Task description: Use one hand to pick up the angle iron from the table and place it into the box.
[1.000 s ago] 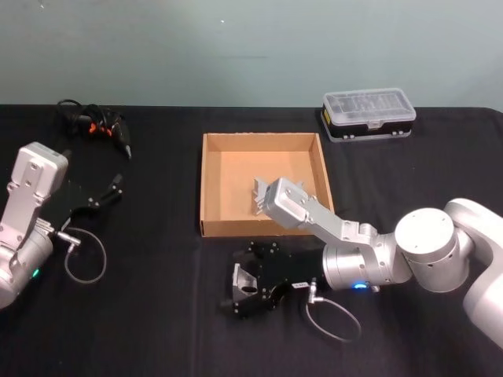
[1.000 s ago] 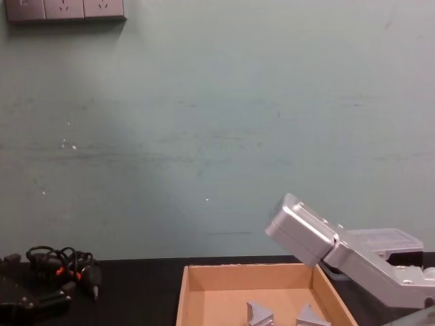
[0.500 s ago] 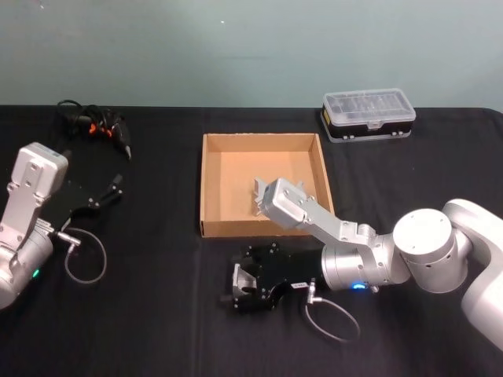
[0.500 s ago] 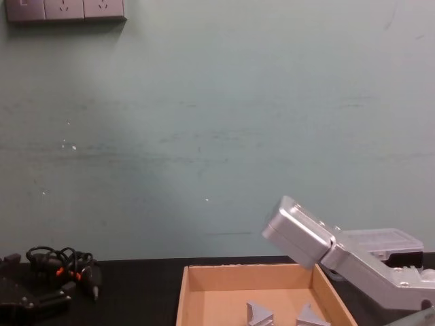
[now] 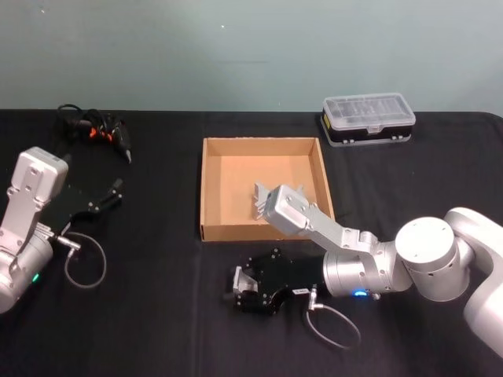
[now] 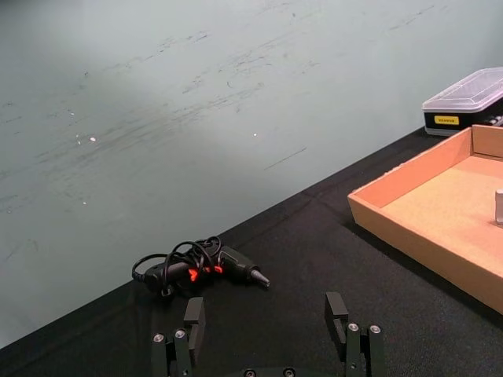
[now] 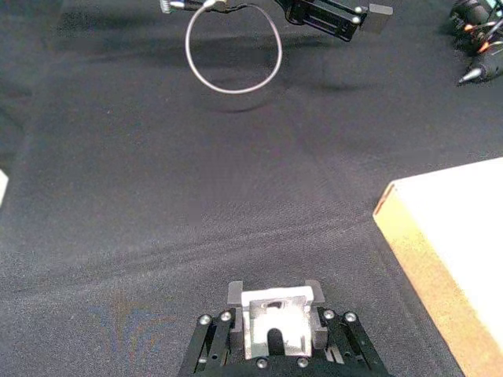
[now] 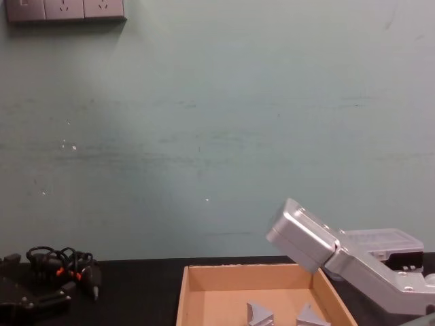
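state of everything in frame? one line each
right gripper: shut on angle iron, low over the table, just in front of the box
left gripper: open, holding nothing, at the table's left
box: no lid, angle irons already inside
black case: clear lid shut
screwdriver: lying on table, cord coiled

The right gripper is before the box [image 5: 211, 188].
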`<state>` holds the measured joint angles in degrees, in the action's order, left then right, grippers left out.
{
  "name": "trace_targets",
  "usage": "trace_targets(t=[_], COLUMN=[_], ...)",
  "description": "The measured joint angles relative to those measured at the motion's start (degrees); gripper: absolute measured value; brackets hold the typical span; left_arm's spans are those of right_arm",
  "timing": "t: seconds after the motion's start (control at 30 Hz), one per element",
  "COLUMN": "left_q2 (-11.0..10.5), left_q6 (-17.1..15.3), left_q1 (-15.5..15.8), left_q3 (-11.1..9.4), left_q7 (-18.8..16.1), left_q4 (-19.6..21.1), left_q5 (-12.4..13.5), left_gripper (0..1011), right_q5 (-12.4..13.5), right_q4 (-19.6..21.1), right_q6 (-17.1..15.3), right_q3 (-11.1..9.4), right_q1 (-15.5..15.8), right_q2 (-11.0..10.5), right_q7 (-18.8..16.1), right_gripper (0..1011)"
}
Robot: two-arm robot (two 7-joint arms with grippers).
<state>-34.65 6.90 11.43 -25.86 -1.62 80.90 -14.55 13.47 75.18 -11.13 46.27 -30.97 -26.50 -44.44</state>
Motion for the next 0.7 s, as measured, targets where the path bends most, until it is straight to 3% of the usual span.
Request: trace_targets(t=[0.33, 0.7], left_q2=[0.0, 0.0], left_q6=[0.0, 0.0], left_q1=[0.0, 0.0], left_q3=[0.0, 0.0], left_q7=[0.0, 0.0], left_q4=[0.0, 0.0], left_q5=[0.0, 0.0], left_gripper=[1000, 1000], right_q5=[0.85, 2.46], right_q4=[2.35, 10.14], right_q6=[0.65, 0.69], right_q3=[-1.86, -8.02], right_q1=[1.45, 3.93], right_q2=[-0.61, -2.07], right_q7=[1.73, 8.75], right_gripper=[461, 461])
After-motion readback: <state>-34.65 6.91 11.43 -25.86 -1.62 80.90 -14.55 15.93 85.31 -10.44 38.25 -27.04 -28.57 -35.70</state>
